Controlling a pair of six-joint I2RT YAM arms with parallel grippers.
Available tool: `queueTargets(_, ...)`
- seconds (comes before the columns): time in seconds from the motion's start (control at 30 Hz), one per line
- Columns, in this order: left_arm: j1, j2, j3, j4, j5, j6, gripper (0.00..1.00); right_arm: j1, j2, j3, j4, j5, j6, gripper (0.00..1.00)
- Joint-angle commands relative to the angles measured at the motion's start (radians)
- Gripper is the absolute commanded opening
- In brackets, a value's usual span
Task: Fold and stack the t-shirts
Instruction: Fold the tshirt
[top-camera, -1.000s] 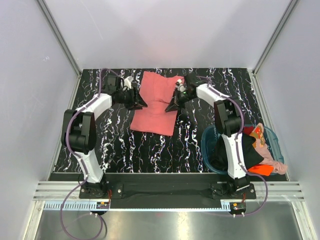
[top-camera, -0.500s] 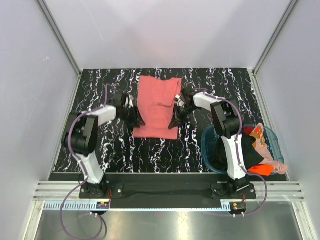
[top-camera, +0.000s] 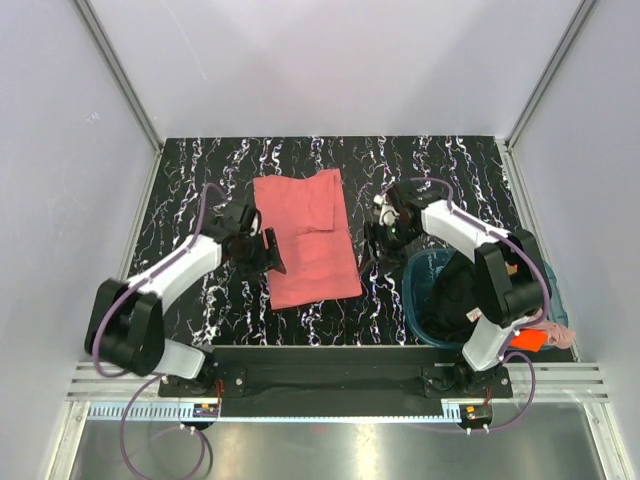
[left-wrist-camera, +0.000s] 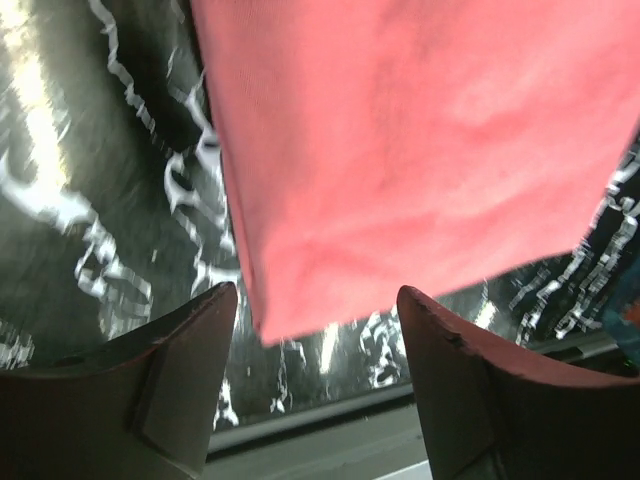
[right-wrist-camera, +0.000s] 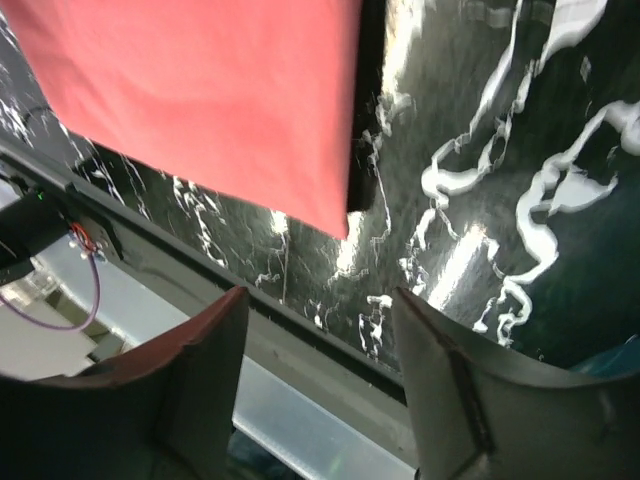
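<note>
A salmon-red t-shirt (top-camera: 305, 235) lies folded flat in the middle of the black marbled table. My left gripper (top-camera: 271, 252) sits at its left edge, open and holding nothing. In the left wrist view the shirt (left-wrist-camera: 420, 150) fills the upper part, its near corner just ahead of the open left gripper (left-wrist-camera: 318, 300). My right gripper (top-camera: 374, 240) is just off the shirt's right edge, open and empty. The right wrist view shows the shirt's near corner (right-wrist-camera: 200, 100) ahead of the right gripper (right-wrist-camera: 320, 300). A black t-shirt (top-camera: 470, 290), an orange one (top-camera: 525, 340) and a pale pink one (top-camera: 548, 322) lie in the basket.
A round teal basket (top-camera: 412, 290) stands at the near right of the table, beside the right arm. Grey walls with metal posts close in the table on three sides. A metal rail (top-camera: 330, 385) runs along the near edge.
Both grippers have opened and let go of the salmon-red shirt. It now lies flat and nearer the front edge. Both arms have drawn back toward their bases.
</note>
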Motion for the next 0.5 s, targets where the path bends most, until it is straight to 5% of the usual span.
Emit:
queueTargets(0.0, -0.006, -0.16, -0.06, -0.079, -0.036, -0.038, 0.72, 0.01, -0.043, -0.099, 0.05, -0.04, 0.018, 0.68)
queueTargets(0.2, -0.007, -0.314, -0.334, 0.029, 0.062, -0.188, 0.75, 0.05, -0.045, -0.214, 0.18, -0.054, 0.109, 0.68)
queueTargets(0.47, -0.007, -0.36, -0.514, 0.272, 0.045, -0.405, 0.74, 0.051, -0.009, -0.276, 0.336, 0.001, 0.278, 0.63)
